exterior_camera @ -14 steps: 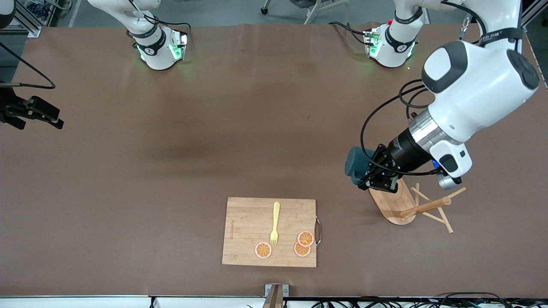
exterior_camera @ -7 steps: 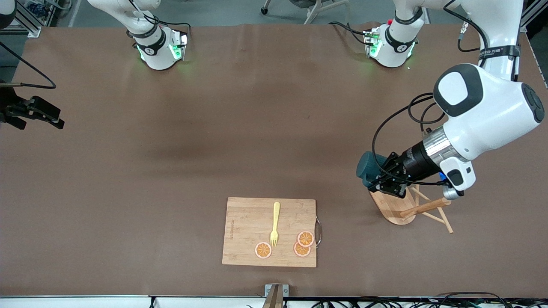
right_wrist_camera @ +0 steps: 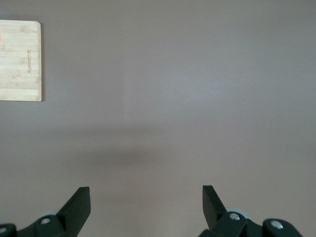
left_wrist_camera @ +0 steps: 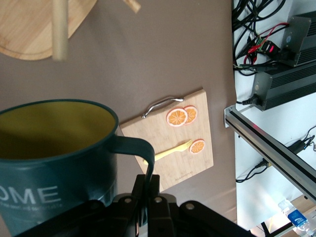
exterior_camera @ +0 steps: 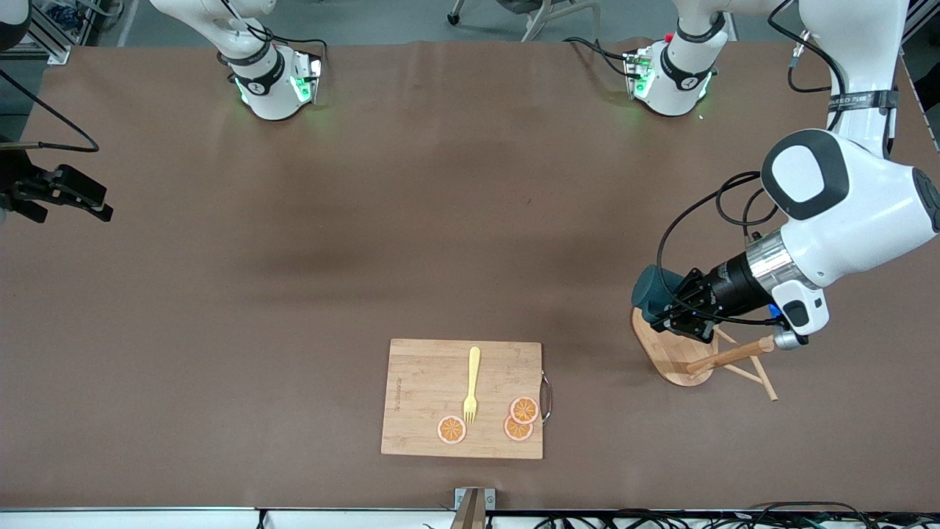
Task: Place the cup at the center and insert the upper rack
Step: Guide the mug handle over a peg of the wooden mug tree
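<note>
The cup [left_wrist_camera: 54, 163] is dark teal with a yellow inside, white lettering and 1 loop handle. The left gripper [exterior_camera: 679, 314] is clamped on that handle, holding the cup over the upright wooden rack [exterior_camera: 683, 353]. The right gripper [right_wrist_camera: 145, 205] waits, fingers wide, over the bare table [exterior_camera: 294, 257].
</note>
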`<state>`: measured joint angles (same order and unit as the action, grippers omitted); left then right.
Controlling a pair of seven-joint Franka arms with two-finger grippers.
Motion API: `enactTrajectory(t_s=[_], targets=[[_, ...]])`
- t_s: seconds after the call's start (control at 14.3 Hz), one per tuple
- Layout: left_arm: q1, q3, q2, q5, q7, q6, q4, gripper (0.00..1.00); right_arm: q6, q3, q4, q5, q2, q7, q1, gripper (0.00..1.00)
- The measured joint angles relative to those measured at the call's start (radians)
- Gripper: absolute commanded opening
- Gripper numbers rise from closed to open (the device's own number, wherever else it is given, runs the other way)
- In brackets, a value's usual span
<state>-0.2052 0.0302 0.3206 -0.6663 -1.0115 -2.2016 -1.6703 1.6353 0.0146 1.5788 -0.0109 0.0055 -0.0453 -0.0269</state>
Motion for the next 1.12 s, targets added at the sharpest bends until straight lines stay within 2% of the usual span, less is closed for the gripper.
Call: enactTrajectory(t_s=[0.42,1.12], targets=[[0.037,0.0,0.004,-0.103,0.128,0.0,-0.009,0.01,0.0,0.0,0.0,0.0,0.0,0.0,0.0,1.0],[0.053,0.001,0.037,-0.158,0.145,-0.029,-0.008,0.01,0.002,0.0,0.0,0.0,0.0,0.0,0.001,1.0]])
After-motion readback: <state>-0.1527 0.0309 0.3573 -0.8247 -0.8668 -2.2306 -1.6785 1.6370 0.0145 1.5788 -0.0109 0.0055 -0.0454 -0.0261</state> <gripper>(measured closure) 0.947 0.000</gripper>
